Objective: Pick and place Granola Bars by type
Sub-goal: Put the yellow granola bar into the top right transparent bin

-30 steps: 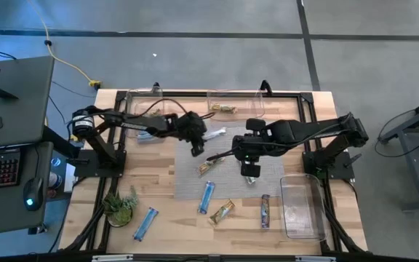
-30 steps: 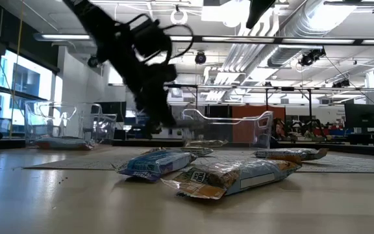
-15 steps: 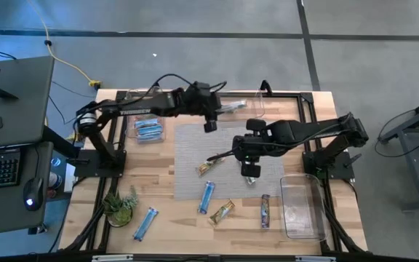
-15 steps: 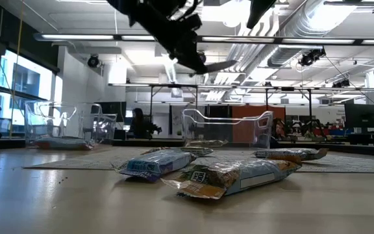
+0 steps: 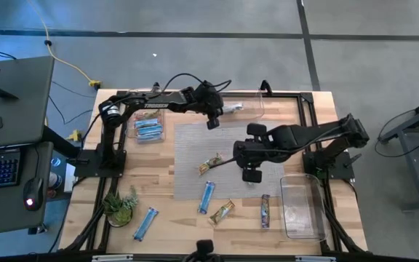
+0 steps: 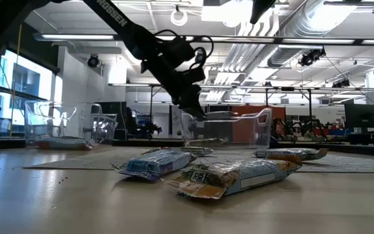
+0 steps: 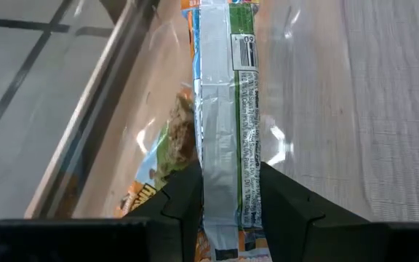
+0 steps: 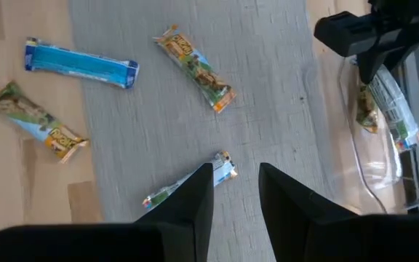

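Pale wood planks make the table (image 5: 166, 211), with a grey mat (image 5: 188, 156) at its middle. From above, five granola bars lie loose: one tan-orange bar (image 5: 209, 165) on the mat, a blue bar (image 5: 206, 195) at the mat's near edge, another blue bar (image 5: 145, 223) beside the small plant (image 5: 120, 207), a tan bar (image 5: 222, 212) and a dark bar (image 5: 265, 210) on the wood. More blue bars, too close-packed to count, sit in the clear bin (image 5: 148, 127) at the far left; a second clear bin (image 5: 300, 207) stands near the right arm's base. The left gripper (image 5: 217, 111) reaches over a third clear bin (image 5: 244, 104) at the far edge, holding a silver-wrapped bar (image 5: 231, 108); the right gripper (image 5: 250, 175) hangs above the mat. The low view shows what the top view cannot: the left gripper (image 6: 197, 112) dipped to the far bin's (image 6: 229, 129) rim, and the letters "SSEN" on its arm. The left wrist view adds the held bar's (image 7: 224, 109) barcode and green edge, the fingers (image 7: 184, 196) pinched on it, and another tan-orange bar (image 7: 169, 149) already inside the bin. In the right wrist view its fingers (image 8: 195, 200) stand narrowly parted, holding nothing, above a silver bar (image 8: 188, 185); three more bars lie beyond it.
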